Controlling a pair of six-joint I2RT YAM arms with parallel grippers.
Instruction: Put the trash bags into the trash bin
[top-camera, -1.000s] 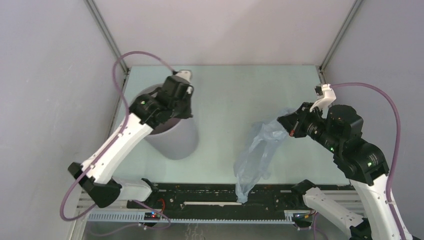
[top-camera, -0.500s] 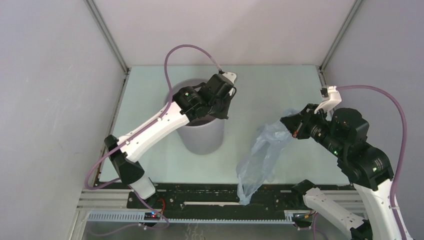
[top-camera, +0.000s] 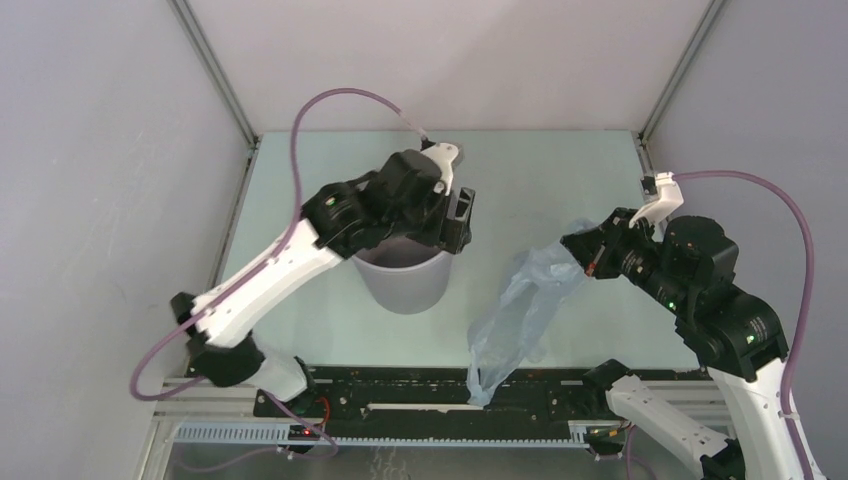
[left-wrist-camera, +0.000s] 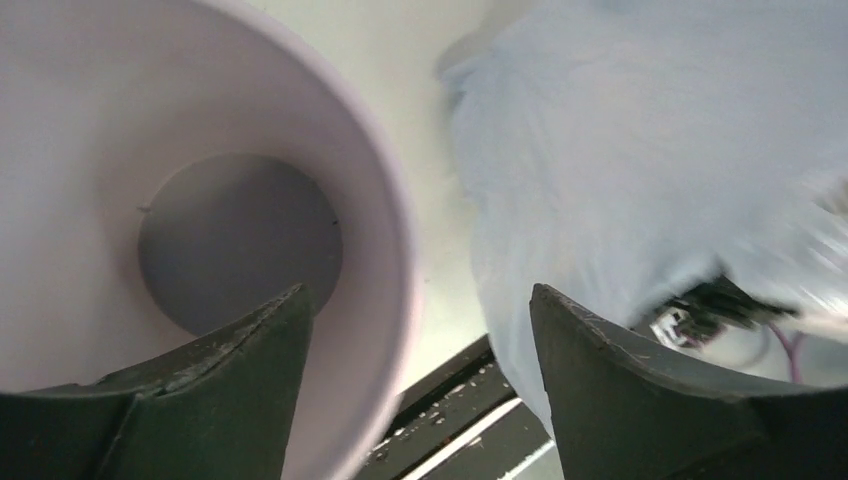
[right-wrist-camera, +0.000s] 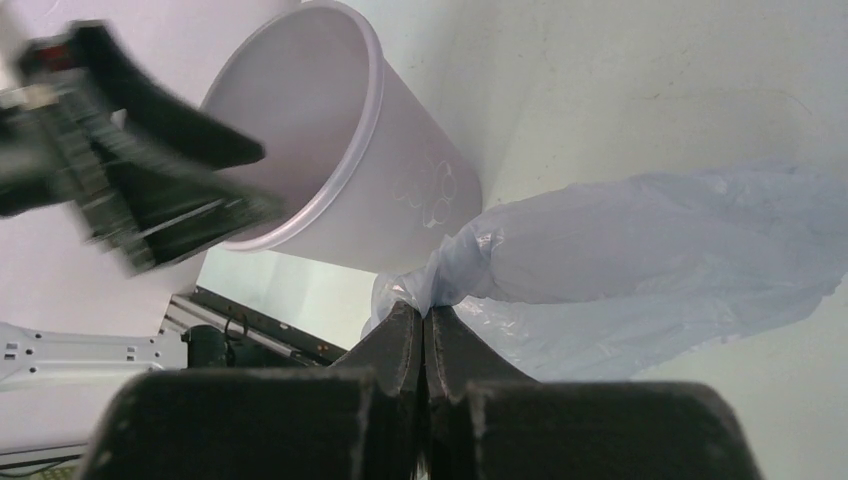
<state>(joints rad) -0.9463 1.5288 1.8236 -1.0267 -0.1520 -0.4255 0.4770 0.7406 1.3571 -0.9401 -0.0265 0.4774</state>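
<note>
1. The trash bag (top-camera: 520, 310) hangs right of centre, its neck pinched in the right gripper (top-camera: 585, 255), whose jaws are fully closed on it.
2. Best raise it until the tail clears the rim, then lower it in.
3. The trash bin (top-camera: 405, 285) stands at centre, empty; the left gripper (top-camera: 458, 218) is in the air above its rim, jaws wide, holding nothing.

Smooth, matt grey plastic trash bin (top-camera: 405, 285); thin, translucent, crinkly pale-blue plastic film trash bag (top-camera: 520, 310) in the matt black right tool (right-wrist-camera: 425, 314); smooth pale-green counter (top-camera: 560, 170).
</note>
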